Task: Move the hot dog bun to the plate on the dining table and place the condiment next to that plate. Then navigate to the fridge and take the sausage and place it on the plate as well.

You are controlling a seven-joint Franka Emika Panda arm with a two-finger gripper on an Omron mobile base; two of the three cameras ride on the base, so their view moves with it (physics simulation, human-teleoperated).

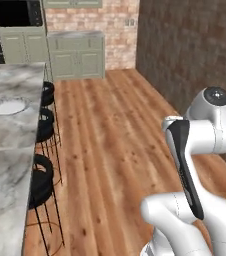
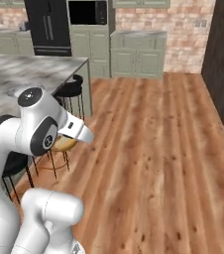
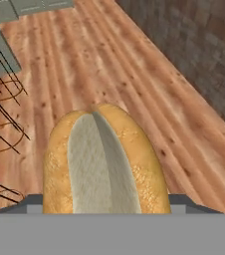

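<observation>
The bun (image 3: 104, 162) is seen close up from the hand camera, golden-crusted with a pale split top, gripped in the widely spread hand above the wooden floor (image 3: 134, 64). The plate (image 1: 8, 107) on the marble bench (image 1: 5, 150) is shown from the left base camera, the black fridge (image 2: 48, 25) from the right.

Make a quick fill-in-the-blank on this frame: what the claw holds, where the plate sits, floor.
1. The claw is closed on the hot dog ____.
2. The plate lies on the ____ top of the dining table.
3. Black round ____ stand along the table's edge.
4. Under the held food, the hand view shows a ____ plank floor.

Missing words: bun; marble; stools; wooden
</observation>
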